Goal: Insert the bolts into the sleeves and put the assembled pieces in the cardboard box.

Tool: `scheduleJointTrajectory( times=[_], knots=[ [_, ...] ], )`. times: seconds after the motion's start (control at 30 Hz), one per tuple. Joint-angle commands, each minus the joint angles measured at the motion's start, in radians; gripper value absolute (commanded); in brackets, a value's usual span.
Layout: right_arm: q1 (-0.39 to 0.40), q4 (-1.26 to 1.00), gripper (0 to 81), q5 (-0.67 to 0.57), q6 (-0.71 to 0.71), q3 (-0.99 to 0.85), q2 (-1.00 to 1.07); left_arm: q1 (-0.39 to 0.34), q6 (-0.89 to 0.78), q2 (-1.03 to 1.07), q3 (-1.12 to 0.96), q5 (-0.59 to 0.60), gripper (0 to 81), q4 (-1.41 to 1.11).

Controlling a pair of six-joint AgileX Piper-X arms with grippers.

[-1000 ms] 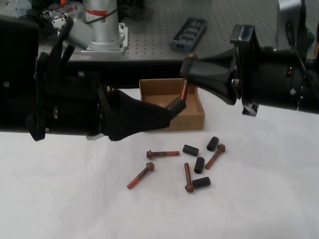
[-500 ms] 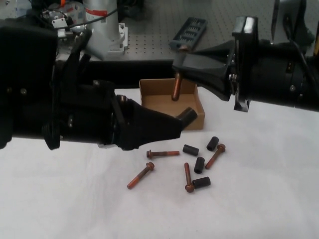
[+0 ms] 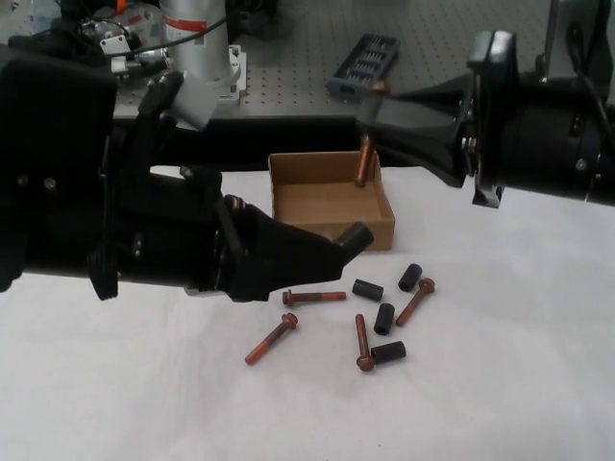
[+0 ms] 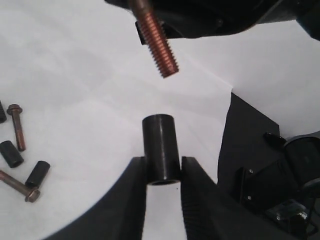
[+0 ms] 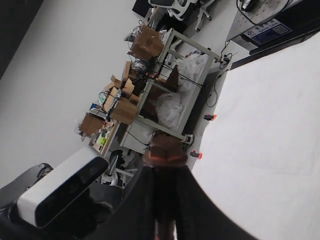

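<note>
left gripper (image 4: pixel 161 175) is pinching a black sleeve (image 4: pixel 160 142) between its fingers, and the sleeve is sticking out past the tips with its open end facing away from the jaws. right gripper (image 3: pixel 373 104) is gripping a copper-coloured bolt (image 3: pixel 364 159) by the head end, with the threaded shank hanging down. in the left wrist view the thread tip is hovering just off the sleeve's mouth, near it but not touching, and it is sitting a little off the sleeve's line. in the high view the bolt is showing over the back of the cardboard box (image 3: pixel 312 200) and the sleeve is showing in front of the box's front wall. four loose bolts (image 3: pixel 314 297) and four loose sleeves (image 3: pixel 384 318) are lying scattered close together on the white cloth (image 3: pixel 500 384), in front of the box.
</note>
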Motion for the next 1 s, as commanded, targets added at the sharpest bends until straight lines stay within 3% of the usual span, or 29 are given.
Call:
scheduleJointTrajectory(
  times=[0.0, 0.23, 0.33, 0.57, 0.97],
  knots=[
    [-0.006, 0.033, 2.8, -0.014, -0.049, -0.005, 0.002, 0.005, 0.012, -0.007, -0.005, -0.038, 0.6, 0.006],
    [-0.006, 0.156, 2.8, -0.023, -0.138, -0.005, 0.002, 0.029, 0.272, 0.039, -0.005, -0.253, 0.6, 0.24],
    [-0.006, 0.173, 2.8, -0.035, -0.144, -0.005, 0.002, 0.029, 0.339, 0.123, -0.005, -0.269, 0.6, 0.241],
    [-0.006, 0.171, 2.8, -0.059, -0.144, -0.005, 0.002, 0.029, 0.389, 0.313, -0.005, -0.351, 0.6, 0.209],
    [-0.006, 0.171, 2.8, -0.13, -0.166, -0.005, 0.002, 0.029, 0.299, 0.483, -0.005, -0.345, 0.6, 0.214]
  ],
)
